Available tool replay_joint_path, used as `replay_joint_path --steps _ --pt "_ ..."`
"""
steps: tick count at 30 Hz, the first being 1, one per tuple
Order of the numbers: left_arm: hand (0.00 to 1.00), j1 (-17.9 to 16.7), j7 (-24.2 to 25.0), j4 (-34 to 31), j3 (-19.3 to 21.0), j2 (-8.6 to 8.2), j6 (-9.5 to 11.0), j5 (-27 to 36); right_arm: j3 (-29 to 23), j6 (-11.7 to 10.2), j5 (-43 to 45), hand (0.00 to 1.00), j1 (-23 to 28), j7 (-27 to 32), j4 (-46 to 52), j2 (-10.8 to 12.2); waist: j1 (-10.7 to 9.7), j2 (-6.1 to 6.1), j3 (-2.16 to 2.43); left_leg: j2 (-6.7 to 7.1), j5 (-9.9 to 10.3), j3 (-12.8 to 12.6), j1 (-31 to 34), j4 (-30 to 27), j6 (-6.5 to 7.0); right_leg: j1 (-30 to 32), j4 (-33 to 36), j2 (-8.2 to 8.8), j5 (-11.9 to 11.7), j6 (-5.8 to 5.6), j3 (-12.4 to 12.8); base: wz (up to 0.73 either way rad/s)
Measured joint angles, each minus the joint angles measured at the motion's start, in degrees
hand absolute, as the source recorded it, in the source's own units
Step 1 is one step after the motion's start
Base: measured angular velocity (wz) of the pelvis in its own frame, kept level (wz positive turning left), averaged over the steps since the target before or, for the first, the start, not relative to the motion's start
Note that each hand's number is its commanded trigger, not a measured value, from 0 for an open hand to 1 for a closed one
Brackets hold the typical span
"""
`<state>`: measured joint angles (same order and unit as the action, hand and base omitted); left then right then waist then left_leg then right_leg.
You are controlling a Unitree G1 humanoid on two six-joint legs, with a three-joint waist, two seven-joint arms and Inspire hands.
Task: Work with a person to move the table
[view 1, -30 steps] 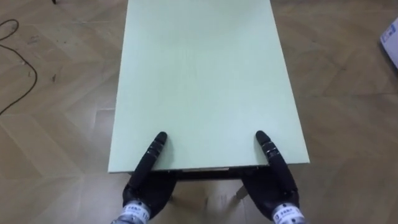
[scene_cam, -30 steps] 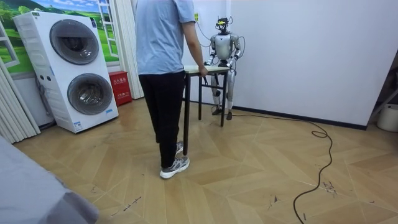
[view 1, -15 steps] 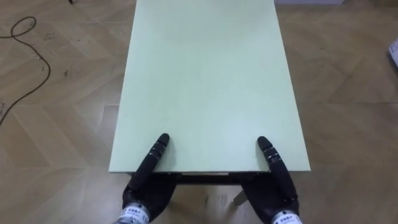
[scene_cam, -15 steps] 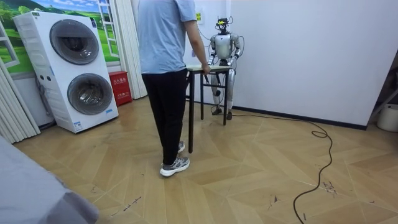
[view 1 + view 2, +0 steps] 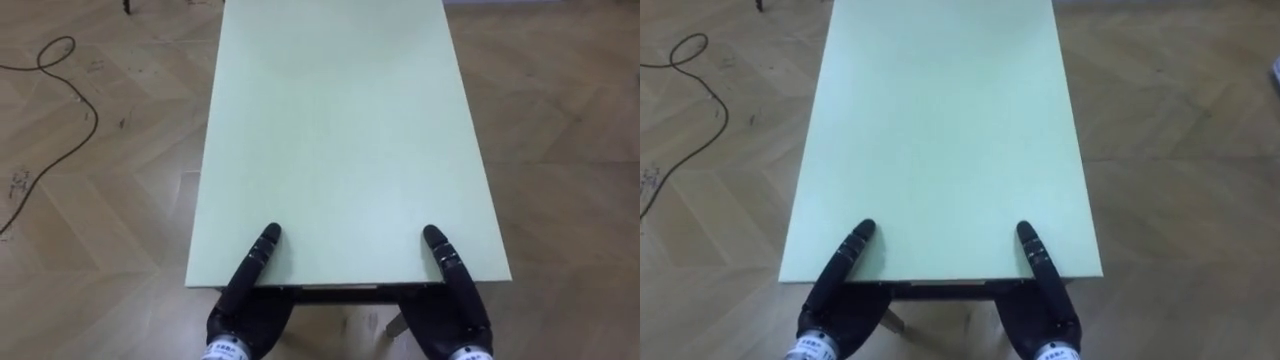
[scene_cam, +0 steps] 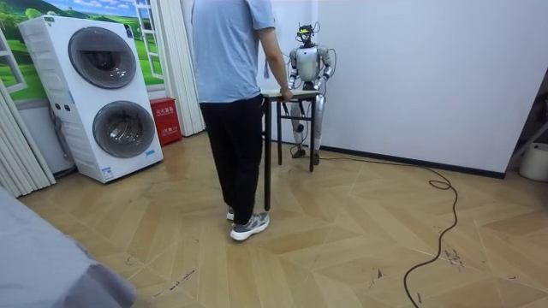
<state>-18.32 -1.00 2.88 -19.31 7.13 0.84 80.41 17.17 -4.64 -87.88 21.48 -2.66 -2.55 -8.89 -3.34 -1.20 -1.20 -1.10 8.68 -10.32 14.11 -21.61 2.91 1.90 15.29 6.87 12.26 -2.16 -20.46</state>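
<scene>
Since a second ago the one person (image 6: 229,60) has stepped toward the room view's right, and the one counter (image 5: 340,130) has come along between us. Of my two hands, left hand (image 5: 248,300) sits lower left and right hand (image 5: 458,300) lower right, thumbs flat on the counter's near edge. The grip beneath I cannot tell.

table (image 5: 340,130) top showing pale green, plain | left hand (image 5: 245,305) and right hand (image 5: 458,305) at its near edge showing black | floor (image 5: 90,230) showing tan herringbone wood | person (image 6: 229,103) wearing light blue shirt (image 6: 224,51), black trousers (image 6: 235,154)
</scene>
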Motion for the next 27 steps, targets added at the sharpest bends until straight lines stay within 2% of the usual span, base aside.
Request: replay_joint_path --steps 4,7,9,12,15,18,21,22,25,26,27 --pt "1.00 0.0 -0.1 0.0 -0.2 -0.31 0.0 0.4 0.6 -0.7 0.0 1.00 0.0 0.0 0.0 0.2 0.4 -0.01 -0.07 1.28 -0.1 0.3 -1.0 0.9 0.14 -0.8 0.7 1.08 0.4 -0.72 -0.1 0.10" --pt "1.00 0.1 -0.9 0.0 -0.3 -1.10 0.1 0.3 1.0 -1.9 0.1 1.00 0.0 0.0 0.0 0.5 -0.8 0.01 -0.18 2.74 -0.2 3.5 -1.0 1.0 0.45 -2.3 0.4 1.16 0.6 -1.06 -0.1 0.50" --pt "1.00 1.0 -2.0 0.0 -0.9 -0.73 0.2 0.4 1.3 -2.9 0.0 1.00 0.3 0.0 0.3 0.2 -2.3 0.04 -0.23 3.85 -0.6 6.8 -0.6 0.8 0.88 -3.2 0.2 0.92 0.7 -1.16 0.2 0.76" --pt "1.00 1.4 -2.2 0.0 -1.5 -0.89 0.3 0.4 1.1 -3.6 -0.1 1.00 0.4 0.0 0.5 0.0 -2.5 0.09 -0.24 4.76 -1.0 9.1 0.1 0.9 0.83 -4.1 -0.3 0.75 0.7 -1.16 -0.2 0.45" --pt "1.00 1.6 -2.2 -0.6 -1.4 -1.03 0.5 0.0 1.1 -3.6 -0.8 1.00 0.4 0.0 1.1 0.1 -1.5 0.16 -0.26 4.98 -1.3 10.1 0.2 1.0 0.65 -4.3 -1.0 0.45 0.7 -1.17 -0.1 0.26" --pt "1.00 2.3 -2.2 -0.7 -1.5 -0.18 0.7 0.0 1.8 -3.8 -2.8 1.00 0.4 0.0 1.2 0.1 -0.9 0.40 -0.31 5.64 -1.9 12.7 -0.2 1.4 0.19 -5.9 -2.1 -0.32 0.7 -1.16 1.3 0.42" --pt "1.00 2.6 -2.2 -0.8 -1.5 0.53 0.8 0.0 2.4 -3.8 -3.8 1.00 0.4 0.0 1.2 -0.1 -0.6 0.49 -0.37 6.18 -2.9 14.3 -0.4 2.4 -0.20 -6.6 -2.9 -0.75 0.7 -1.15 2.1 0.34" --pt "1.00 2.6 -2.2 -0.8 -1.5 0.61 0.8 0.0 2.5 -3.8 -4.1 1.00 0.4 0.0 1.2 -0.3 -0.6 0.51 -0.38 6.18 -3.0 14.7 -0.4 2.3 -0.27 -6.8 -2.9 -0.89 0.7 -1.15 2.0 0.33" --pt "1.00 2.6 -2.2 -0.8 -1.6 0.55 0.7 0.0 2.7 -3.9 -4.7 1.00 0.5 0.1 1.2 -0.4 -0.8 0.86 -0.60 6.11 -3.8 15.1 -0.8 3.0 -0.59 -7.5 -2.3 -1.32 0.6 -1.11 -0.2 0.37" --pt "1.00 2.6 -2.3 -0.8 -2.0 0.35 0.8 -0.1 2.7 -4.2 -4.6 1.00 0.7 0.1 1.2 -0.4 -1.1 0.86 -0.61 6.14 -4.6 15.9 -1.0 3.6 -0.68 -7.3 -1.2 -1.61 0.5 -0.94 -0.1 0.74" --pt "1.00 2.8 -2.4 -0.8 -3.0 0.50 0.8 -0.1 2.7 -4.8 -4.5 1.00 1.5 0.0 1.2 -0.5 -1.3 0.81 -0.63 6.20 -5.6 18.2 -1.4 4.5 -1.19 -6.5 0.3 -2.28 0.2 0.28 0.9 0.70"
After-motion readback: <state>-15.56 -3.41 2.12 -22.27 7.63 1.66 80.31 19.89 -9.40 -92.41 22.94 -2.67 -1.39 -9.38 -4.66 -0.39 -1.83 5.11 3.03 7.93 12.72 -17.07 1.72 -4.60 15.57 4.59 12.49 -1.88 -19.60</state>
